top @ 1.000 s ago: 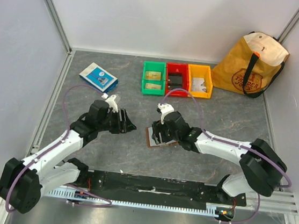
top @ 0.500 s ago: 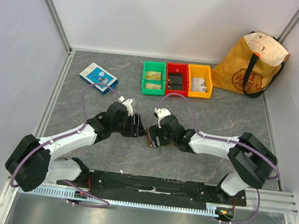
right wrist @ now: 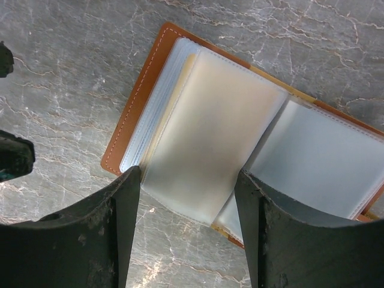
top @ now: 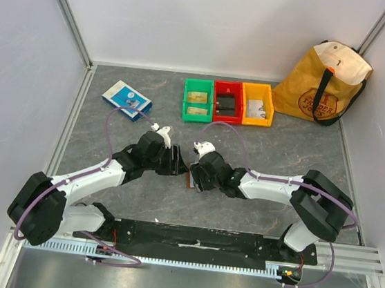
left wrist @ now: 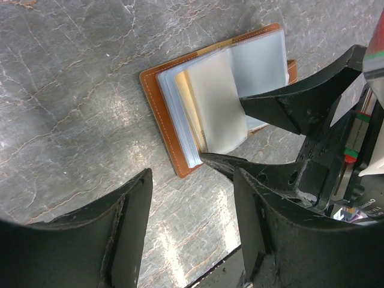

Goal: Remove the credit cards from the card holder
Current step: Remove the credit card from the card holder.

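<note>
1. Lowered since earlier: my right gripper (right wrist: pixel 189 174), fingers apart, straddling a clear sleeve (right wrist: pixel 210 132).
2. My left gripper (left wrist: pixel 192 180) stood just left of the card holder (left wrist: pixel 159 108), fingers apart, empty.
3. It lay open mid-table.

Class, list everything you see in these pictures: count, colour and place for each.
card holder: one, brown, lying open mid-table
credit cards: number unclear, tan, faintly showing between the holder's sleeves
flat box: one, blue and white, rear left
green bin: one, green, rear centre
red bin: one, red, beside it
yellow bin: one, yellow, beside the red
bag: one, mustard with cream top, rear right corner
table: one, grey marbled, under everything
left end effector: one, black, open, just left of the holder
right end effector: one, black, open, fingers astride a sleeve
</note>
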